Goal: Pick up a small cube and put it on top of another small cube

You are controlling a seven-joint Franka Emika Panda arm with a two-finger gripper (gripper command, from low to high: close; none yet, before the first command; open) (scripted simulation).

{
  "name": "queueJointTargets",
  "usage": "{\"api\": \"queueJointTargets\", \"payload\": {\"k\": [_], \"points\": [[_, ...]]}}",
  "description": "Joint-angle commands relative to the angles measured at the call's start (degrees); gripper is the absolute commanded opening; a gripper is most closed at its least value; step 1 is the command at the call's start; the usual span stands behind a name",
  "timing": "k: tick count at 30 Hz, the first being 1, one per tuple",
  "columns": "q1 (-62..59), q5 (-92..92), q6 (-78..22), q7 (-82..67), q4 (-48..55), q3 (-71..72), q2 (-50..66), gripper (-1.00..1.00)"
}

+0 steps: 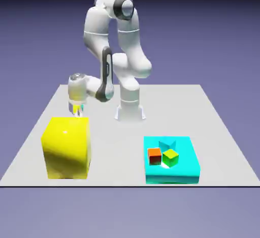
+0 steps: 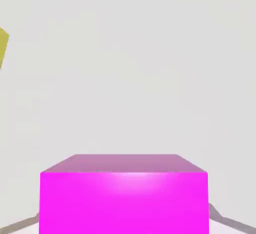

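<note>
The small cube (image 2: 124,198) is magenta-pink and fills the bottom of the hand view, large, on the pale table. It sits between my grey fingertips (image 2: 227,222), which show only as slivers at its lower corners. In the exterior view my gripper (image 1: 77,112) points down just behind the yellow block (image 1: 66,148), at the exterior view's left, and the small cube is hidden behind that block. The gripper is shut on the cube.
A low cyan platform (image 1: 183,171) lies at the exterior view's right, carrying a small orange cube (image 1: 154,155), a small green cube (image 1: 171,157) and a teal shape (image 1: 167,144). A yellow corner (image 2: 3,45) shows at the hand view's left edge.
</note>
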Motion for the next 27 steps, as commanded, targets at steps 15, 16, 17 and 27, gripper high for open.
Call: {"api": "queueJointTargets", "payload": {"k": [15, 16, 17, 27], "points": [[4.07, -4.81, -3.82, -34.91, 10.38, -9.91, 5.05, -1.00], [4.63, -4.97, -4.05, -37.41, 11.53, -10.37, 5.67, -1.00], [5.18, -5.13, -4.28, -39.90, 12.68, -10.84, 6.29, -1.00], [10.76, -6.73, -6.60, -64.82, 24.16, -15.47, 12.50, -1.00]]}}
